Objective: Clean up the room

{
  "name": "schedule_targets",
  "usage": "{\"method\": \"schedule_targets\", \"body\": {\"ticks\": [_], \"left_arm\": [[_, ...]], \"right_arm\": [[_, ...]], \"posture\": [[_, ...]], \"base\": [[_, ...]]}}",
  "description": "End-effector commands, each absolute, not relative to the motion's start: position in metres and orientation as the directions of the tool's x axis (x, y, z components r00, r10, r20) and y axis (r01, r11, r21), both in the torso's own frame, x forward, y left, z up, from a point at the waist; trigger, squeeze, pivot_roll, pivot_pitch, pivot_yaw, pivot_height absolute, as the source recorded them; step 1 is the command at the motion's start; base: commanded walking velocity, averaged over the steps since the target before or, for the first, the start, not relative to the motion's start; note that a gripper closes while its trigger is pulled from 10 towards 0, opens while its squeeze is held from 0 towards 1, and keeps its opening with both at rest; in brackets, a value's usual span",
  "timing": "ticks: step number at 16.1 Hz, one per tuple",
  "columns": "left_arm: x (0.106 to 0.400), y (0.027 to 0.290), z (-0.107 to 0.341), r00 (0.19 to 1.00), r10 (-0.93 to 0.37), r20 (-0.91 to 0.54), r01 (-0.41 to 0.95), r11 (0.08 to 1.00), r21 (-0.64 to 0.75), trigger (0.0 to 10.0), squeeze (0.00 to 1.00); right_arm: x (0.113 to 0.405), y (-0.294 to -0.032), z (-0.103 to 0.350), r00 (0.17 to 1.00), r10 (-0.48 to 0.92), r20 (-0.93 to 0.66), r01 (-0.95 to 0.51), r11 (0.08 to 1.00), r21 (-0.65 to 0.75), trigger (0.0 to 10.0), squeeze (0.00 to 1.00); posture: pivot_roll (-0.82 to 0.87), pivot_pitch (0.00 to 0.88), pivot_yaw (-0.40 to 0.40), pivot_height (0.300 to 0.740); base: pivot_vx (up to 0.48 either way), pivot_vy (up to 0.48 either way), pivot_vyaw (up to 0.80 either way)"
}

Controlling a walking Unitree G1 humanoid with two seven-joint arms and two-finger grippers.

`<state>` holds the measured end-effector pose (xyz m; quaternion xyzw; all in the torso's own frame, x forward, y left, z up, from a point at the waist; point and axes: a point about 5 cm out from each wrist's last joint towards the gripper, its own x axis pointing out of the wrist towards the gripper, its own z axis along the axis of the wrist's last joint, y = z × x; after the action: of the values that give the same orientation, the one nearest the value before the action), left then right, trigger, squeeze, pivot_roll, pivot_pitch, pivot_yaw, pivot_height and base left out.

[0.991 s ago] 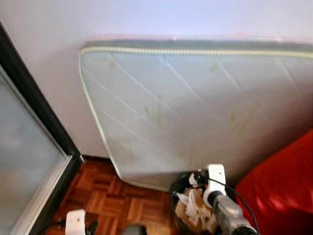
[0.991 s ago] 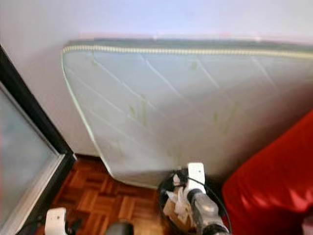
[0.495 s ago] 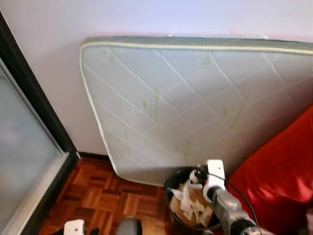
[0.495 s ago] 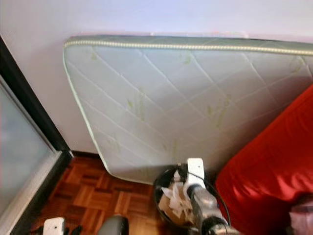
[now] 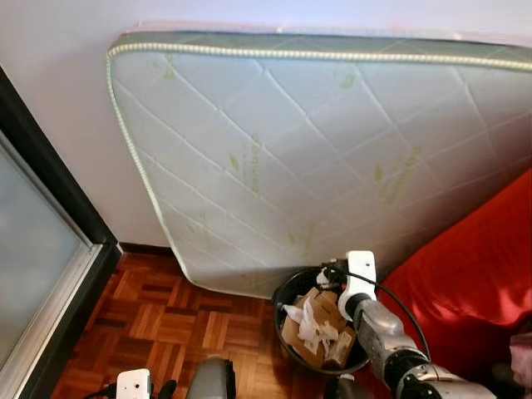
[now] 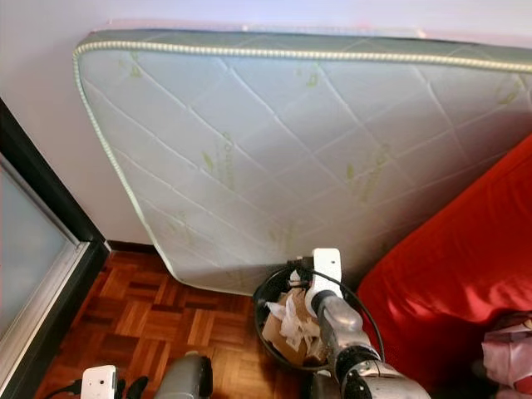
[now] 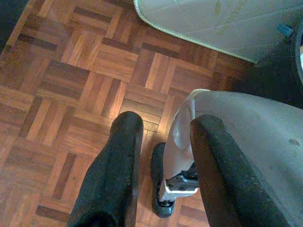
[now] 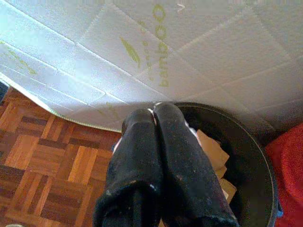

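Note:
A black waste bin [image 5: 293, 293] stands on the parquet floor against the foot of the mattress, holding crumpled paper [image 5: 309, 322] and cardboard scraps. My right arm [image 5: 378, 332] reaches over the bin's right side. In the right wrist view, my right gripper [image 8: 154, 111] is shut with nothing between its fingers, its tips above the bin's [image 8: 246, 156] far rim. My left gripper [image 7: 168, 122] hangs low over the parquet, open and empty, with my own foot [image 7: 165, 198] beneath it.
A white quilted mattress [image 5: 316, 150] leans against the wall behind the bin. A red sofa [image 5: 474, 283] closes in on the right, with a pink item [image 6: 507, 349] on it. A black-framed glass door [image 5: 41, 249] stands at the left. Parquet floor [image 5: 166, 316] lies between.
The camera has shifted, so the mattress sits higher in the picture and the bin shows more fully. My right arm stays over the bin.

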<state>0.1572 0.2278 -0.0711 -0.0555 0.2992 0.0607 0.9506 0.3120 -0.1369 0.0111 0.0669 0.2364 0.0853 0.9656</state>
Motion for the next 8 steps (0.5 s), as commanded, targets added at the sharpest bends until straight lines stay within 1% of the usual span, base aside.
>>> {"method": "schedule_targets", "body": {"ticks": [1,5,8], "left_arm": [[0.162,0.233,-0.068,0.818,0.094,-0.567,-0.155,0.986,-0.061,10.0,0.0],[0.172,0.231,-0.061,0.857,0.086,-0.508,-0.134,0.989,-0.06,10.0,0.0],[0.172,0.23,-0.058,0.876,0.082,-0.476,-0.124,0.991,-0.056,10.0,0.0]], "right_arm": [[0.313,-0.136,0.011,0.872,0.197,-0.448,-0.123,0.974,0.188,10.0,1.0],[0.31,-0.14,0.008,0.87,0.179,-0.46,-0.11,0.979,0.174,10.0,1.0],[0.308,-0.146,0.006,0.873,0.129,-0.471,-0.088,0.99,0.107,10.0,1.0]], "posture": [[0.24,0.132,-0.027,0.636],[0.25,0.13,-0.023,0.636],[0.25,0.138,-0.018,0.636]], "base": [[0.0,0.0,0.0],[0.0,0.0,0.0],[0.0,0.0,0.0]]}}
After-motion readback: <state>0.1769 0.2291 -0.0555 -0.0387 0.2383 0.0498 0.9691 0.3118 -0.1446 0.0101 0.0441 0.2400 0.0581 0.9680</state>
